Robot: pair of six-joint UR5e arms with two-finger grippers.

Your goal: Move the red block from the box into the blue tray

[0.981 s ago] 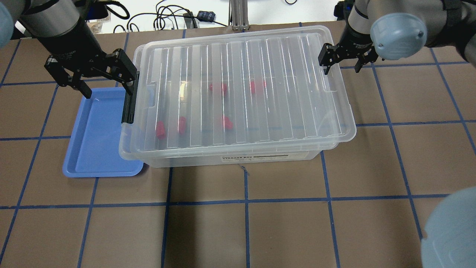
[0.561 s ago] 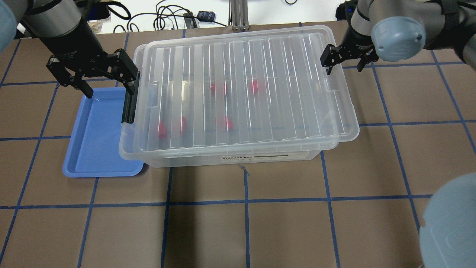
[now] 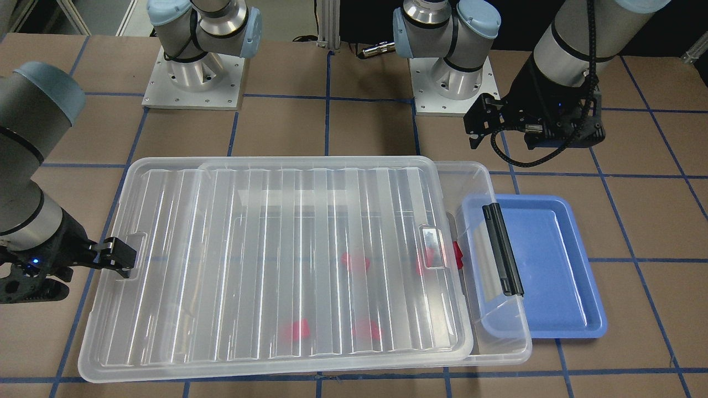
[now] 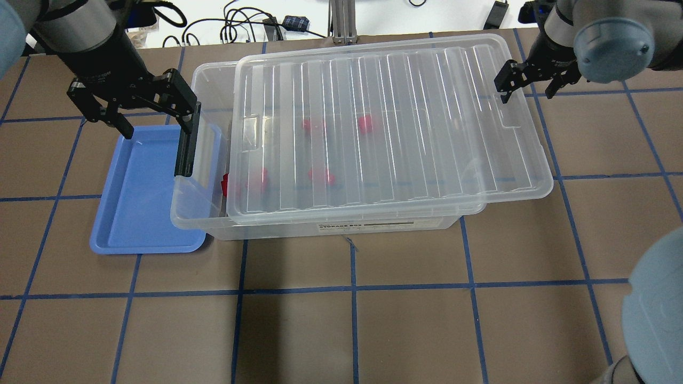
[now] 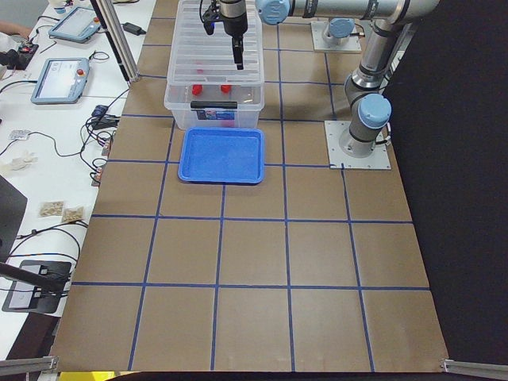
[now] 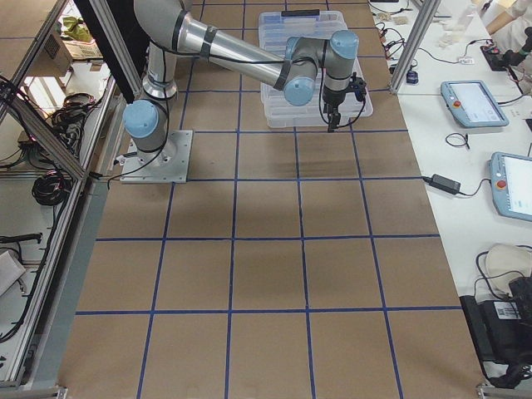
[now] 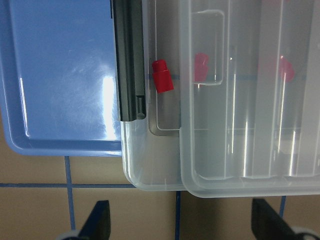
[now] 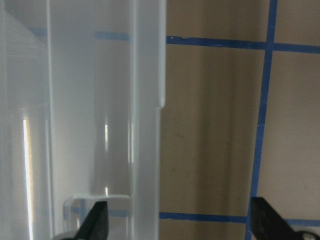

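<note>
The clear box (image 4: pixel 198 216) stands mid-table with its black latch bar (image 4: pixel 187 144) at its left end. Its ribbed lid (image 4: pixel 389 122) lies shifted to the right, so the left end is uncovered. One red block (image 7: pixel 162 76) lies bare there (image 4: pixel 225 184); several more show blurred under the lid (image 4: pixel 365 124). The blue tray (image 4: pixel 139 202) lies to the left, its edge under the box's rim. My left gripper (image 4: pixel 156 125) is open and empty above the latch bar and tray. My right gripper (image 4: pixel 525 89) is open, with the lid's right rim (image 8: pixel 147 75) between its fingers.
Cables and small devices (image 4: pixel 256 26) lie beyond the far table edge, beside a metal post (image 4: pixel 341 21). The two arm bases (image 3: pixel 193 77) stand on the robot's side. Blue tape lines grid the brown table.
The lid has slid to the right together with my right gripper, uncovering the box's left end and one red block. The left gripper has stayed put.
</note>
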